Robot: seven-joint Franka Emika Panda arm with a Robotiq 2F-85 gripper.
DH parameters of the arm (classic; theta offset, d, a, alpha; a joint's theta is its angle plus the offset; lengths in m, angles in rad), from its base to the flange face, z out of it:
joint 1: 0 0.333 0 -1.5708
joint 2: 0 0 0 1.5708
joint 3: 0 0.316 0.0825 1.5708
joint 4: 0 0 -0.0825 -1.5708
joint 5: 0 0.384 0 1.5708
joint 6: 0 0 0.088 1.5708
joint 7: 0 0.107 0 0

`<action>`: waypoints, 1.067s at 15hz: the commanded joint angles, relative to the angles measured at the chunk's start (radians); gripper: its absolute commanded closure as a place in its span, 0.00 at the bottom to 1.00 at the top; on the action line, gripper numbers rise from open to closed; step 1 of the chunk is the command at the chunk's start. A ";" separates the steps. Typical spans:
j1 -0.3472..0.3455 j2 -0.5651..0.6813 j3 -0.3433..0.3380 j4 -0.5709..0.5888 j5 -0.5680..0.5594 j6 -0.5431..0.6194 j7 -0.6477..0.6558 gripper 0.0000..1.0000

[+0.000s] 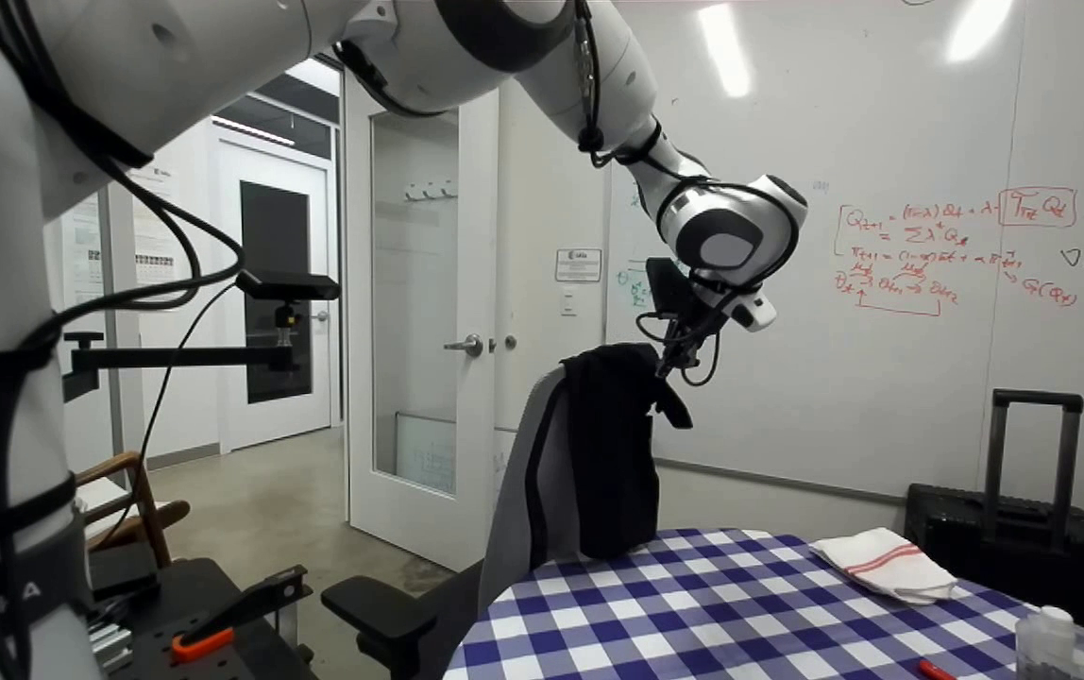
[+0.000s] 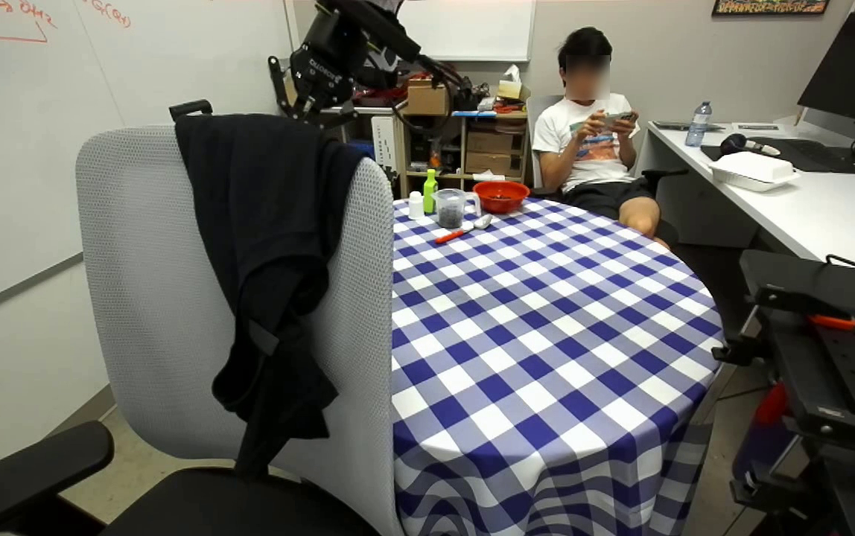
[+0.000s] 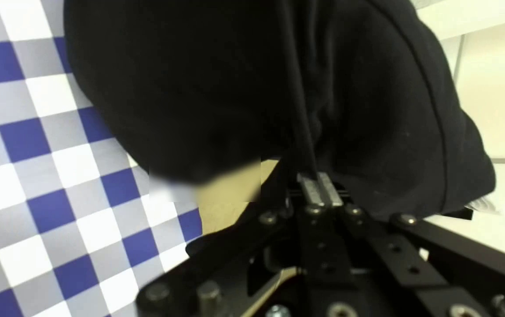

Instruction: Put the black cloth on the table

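Black and limp, a fabric garment (image 2: 264, 208) bearing a small grey patch (image 2: 264, 339) hangs over the back of a grey mesh office chair (image 2: 137, 260) in both exterior views, beside a round worktop (image 2: 569, 298) spread with a blue-and-white checked tablecloth (image 1: 674, 604). A black Robotiq end effector (image 3: 320, 189), carried by a white robot arm (image 1: 622, 94), is clamped on the garment at the top of the chair back; the wrist view shows a fold pinched in its grip. On the worktop, in an exterior view, a round red bowl (image 2: 498, 208), a clear plastic measuring cup (image 2: 451, 196) with dark contents, a bright green bottle (image 2: 430, 192) and a small white container (image 2: 415, 205) stand close together, a red-handled metal spoon (image 2: 456, 235) lying just beside the cup. A folded white towel (image 1: 887, 564) with red stripes lies near the worktop's edge, a black suitcase (image 1: 1024, 576) with a raised handle standing beyond it. Past the worktop, a seated person (image 2: 595, 149) in a white T-shirt (image 2: 549, 138), face blurred, holds a phone (image 2: 619, 117) in both hands.
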 commanded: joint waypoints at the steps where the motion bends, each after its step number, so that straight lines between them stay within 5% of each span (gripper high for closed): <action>1: 0.021 -0.169 -0.043 -0.122 -0.128 0.042 -0.038 0.98; 8: 0.023 -0.490 -0.084 -0.366 -0.411 0.178 -0.068 0.98; 16: -0.019 -0.847 -0.222 -0.606 -0.845 0.290 0.039 0.97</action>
